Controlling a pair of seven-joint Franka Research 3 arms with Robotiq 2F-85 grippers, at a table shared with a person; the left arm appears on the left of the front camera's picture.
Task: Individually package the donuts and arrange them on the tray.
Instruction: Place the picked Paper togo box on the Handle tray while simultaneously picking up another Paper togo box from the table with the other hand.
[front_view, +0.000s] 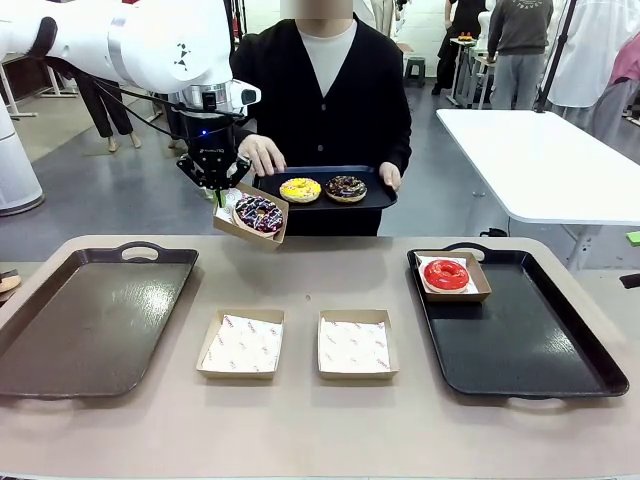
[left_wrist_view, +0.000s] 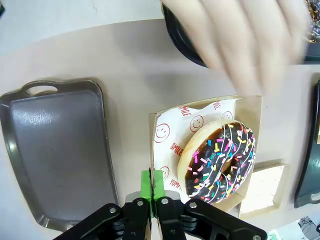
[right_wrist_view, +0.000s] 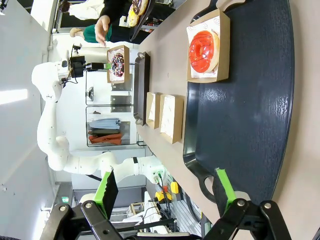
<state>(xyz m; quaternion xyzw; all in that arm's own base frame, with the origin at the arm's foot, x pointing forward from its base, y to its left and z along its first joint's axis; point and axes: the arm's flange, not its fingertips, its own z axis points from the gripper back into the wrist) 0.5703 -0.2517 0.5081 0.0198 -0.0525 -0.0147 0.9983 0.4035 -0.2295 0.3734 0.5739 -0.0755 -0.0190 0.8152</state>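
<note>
Right claw (right_wrist_view: 165, 185) released, over the right tray's (front_view: 520, 340) near edge. Red donut (front_view: 446, 274) is boxed at its far-left corner. Left claw (front_view: 218, 190) is clenched on one rim of the box (front_view: 240, 234) above the table's far edge. The box is tilted, so the purple donut (front_view: 259, 213) could slide out or the rim could fold.

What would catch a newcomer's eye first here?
The left pincer holds a box with the purple donut in mid-air above the table's far edge, pinched by its rim. Behind it, a person holds out a small tray with a yellow donut and a chocolate donut. The red donut sits boxed in the right tray's far corner.
</note>
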